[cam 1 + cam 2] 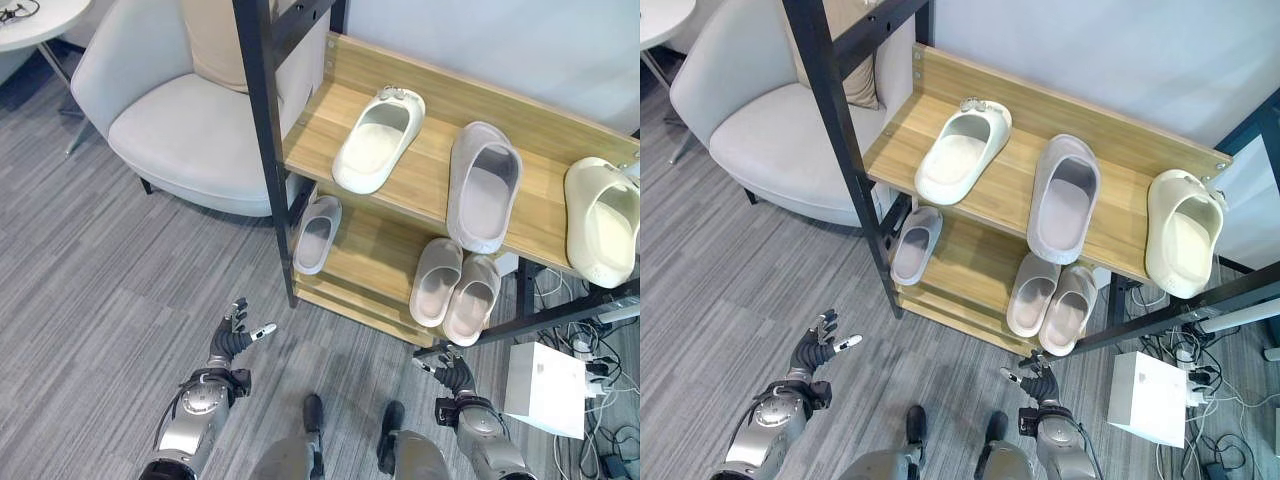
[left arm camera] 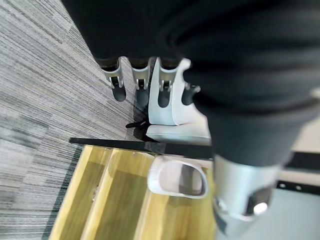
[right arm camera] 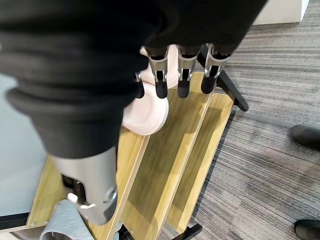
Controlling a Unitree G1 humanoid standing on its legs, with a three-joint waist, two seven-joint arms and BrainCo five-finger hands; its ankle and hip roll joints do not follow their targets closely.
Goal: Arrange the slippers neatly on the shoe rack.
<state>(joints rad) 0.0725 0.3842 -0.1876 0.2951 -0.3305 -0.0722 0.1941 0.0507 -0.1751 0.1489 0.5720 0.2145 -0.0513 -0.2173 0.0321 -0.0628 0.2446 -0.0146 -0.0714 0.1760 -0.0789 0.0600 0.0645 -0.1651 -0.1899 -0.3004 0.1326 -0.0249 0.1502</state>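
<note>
Wooden rack: stands ahead of me, two shelves in a black frame.
Top shelf: white slipper at left, grey slipper in the middle, cream slipper at right, overhanging the near edge.
Lower shelf: one grey slipper at left, a pale pair touching at right.
My left hand: low over the carpet, fingers straight, holding nothing.
My right hand: near the rack's right foot, fingers relaxed, empty.

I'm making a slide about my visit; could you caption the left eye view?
Both robot hands, left and right, hang open before a shoe rack holding six slippers.
</note>
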